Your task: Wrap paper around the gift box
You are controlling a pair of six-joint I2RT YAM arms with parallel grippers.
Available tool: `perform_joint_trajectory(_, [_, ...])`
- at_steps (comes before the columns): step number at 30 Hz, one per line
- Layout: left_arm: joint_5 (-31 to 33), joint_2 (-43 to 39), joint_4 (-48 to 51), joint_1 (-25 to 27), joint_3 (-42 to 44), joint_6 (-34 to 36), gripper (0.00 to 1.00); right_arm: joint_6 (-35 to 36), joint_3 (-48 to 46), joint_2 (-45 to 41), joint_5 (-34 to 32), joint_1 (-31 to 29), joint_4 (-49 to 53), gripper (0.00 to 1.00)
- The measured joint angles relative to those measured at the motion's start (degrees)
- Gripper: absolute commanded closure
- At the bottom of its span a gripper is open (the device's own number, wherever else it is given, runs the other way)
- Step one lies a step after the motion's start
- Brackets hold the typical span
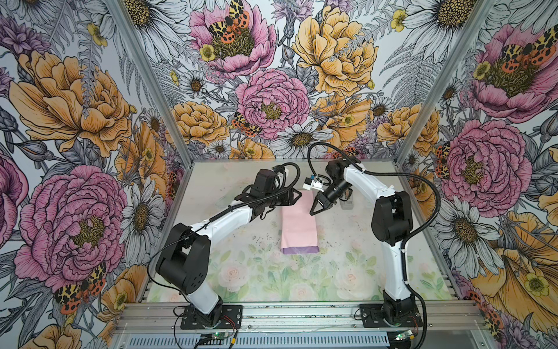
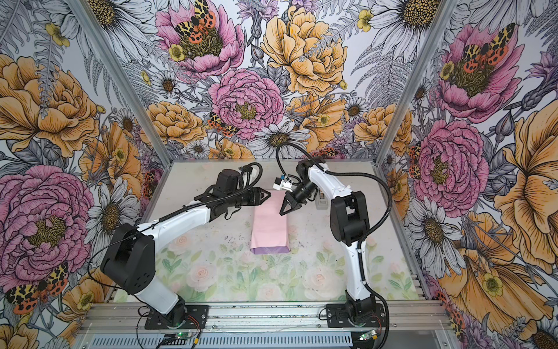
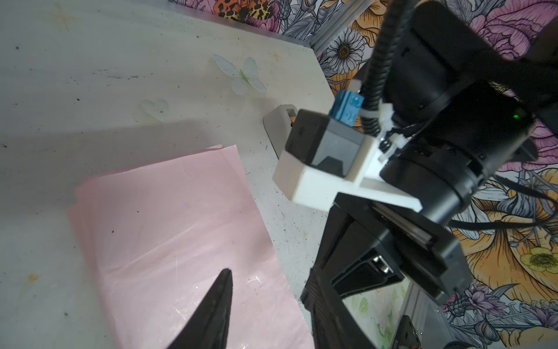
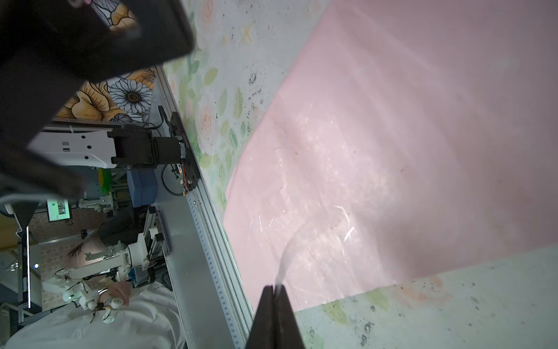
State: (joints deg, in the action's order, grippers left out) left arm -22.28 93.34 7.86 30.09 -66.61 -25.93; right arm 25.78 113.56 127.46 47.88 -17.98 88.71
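The paper lies folded in the middle of the table in both top views, pale pink face up, with a lilac strip along its near edge. The gift box is hidden. My left gripper hovers by the paper's far left corner; in the left wrist view its jaws stand apart over the pink sheet with nothing between them. My right gripper points down at the paper's far right edge. In the right wrist view it is shut on a thin clear strip of tape that curls over the paper.
A small grey tape dispenser stands on the table behind the right gripper and also shows in the left wrist view. Flowered walls close the cell on three sides. An aluminium rail carries both arm bases at the front.
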Motion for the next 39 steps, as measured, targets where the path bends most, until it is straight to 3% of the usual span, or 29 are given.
perform_joint_trajectory(17, [0.0, 0.3, 0.1, 0.5, 0.0, 0.9, 0.62, -0.8, 0.6, 2.0, -4.5, 1.1, 2.4, 1.00])
perform_joint_trajectory(23, [-0.1, 1.3, 0.0, 1.5, -0.2, 1.1, 0.68, -0.9, 0.9, 2.1, -4.8, 1.6, 2.4, 1.00])
perform_joint_trajectory(39, [-0.3, 3.1, -0.4, 2.4, -1.0, 1.0, 0.70, -1.3, 1.9, 4.5, -4.8, 1.9, 2.4, 1.00])
